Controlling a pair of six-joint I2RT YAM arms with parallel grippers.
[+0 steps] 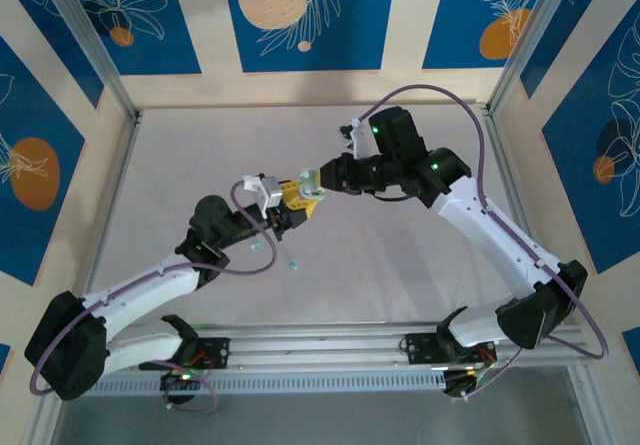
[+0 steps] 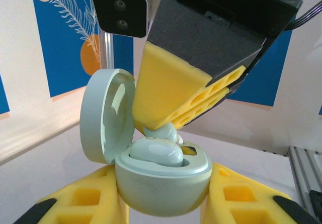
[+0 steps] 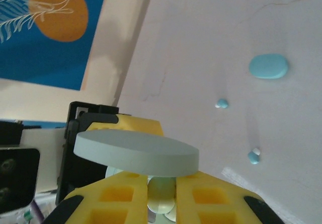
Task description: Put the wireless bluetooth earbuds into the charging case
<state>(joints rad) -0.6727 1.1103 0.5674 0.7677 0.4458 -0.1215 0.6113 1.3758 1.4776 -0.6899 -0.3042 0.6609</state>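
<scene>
The right gripper (image 3: 161, 194) is pinched shut on a mint earbud (image 2: 163, 132), its yellow fingers (image 2: 171, 90) slanting down from one o'clock in the left wrist view. The earbud's lower end is at the mouth of the open mint case (image 2: 163, 189). Whether it touches the seat I cannot tell.

A second mint earbud (image 2: 156, 152) already lies in the case, just below and touching the held one. The lid (image 2: 108, 116) stands up at eleven o'clock of the case body. In the right wrist view it lies edge-on, directly above the closed fingers.

The left gripper (image 2: 163, 204) clamps the case body between its pads, jaws nearly closed on it. In the top view the two grippers meet mid-table, the right one at two o'clock of the left.

Further out on the table (image 3: 201, 32), seen from the right wrist, one pale blue earbud (image 3: 222, 103) sits at one o'clock. Another blue earbud (image 3: 254, 156) is at two o'clock, and a closed blue case (image 3: 268, 66) lies beyond, near one o'clock.
</scene>
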